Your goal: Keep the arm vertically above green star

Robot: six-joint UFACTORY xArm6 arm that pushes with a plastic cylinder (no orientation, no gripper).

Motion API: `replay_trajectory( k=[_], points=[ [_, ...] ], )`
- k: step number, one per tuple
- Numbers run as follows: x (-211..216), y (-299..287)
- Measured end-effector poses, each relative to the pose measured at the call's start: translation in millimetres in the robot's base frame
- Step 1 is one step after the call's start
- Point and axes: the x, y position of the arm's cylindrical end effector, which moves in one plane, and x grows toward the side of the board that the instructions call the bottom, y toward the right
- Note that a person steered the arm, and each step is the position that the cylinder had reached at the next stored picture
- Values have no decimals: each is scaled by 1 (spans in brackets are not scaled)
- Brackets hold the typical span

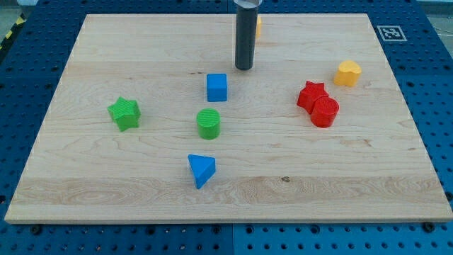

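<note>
Nearest you, the pale wooden board [85, 191] fills the view on a blue pegboard table [21, 78]. Your dark rod has no claw and holds nothing; my tip [244, 69] rests near the view's top, just above the blue cube [217, 87]. The green star [124, 113] sits well apart at the view's left. The green cylinder [209, 123] stands below the cube, the blue triangular block [201, 170] lowest.
</note>
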Motion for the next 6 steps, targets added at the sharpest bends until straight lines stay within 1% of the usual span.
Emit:
replay_trajectory(
  k=[2,6],
  points=[
    [0,-31],
    [-3,-123]
  ],
)
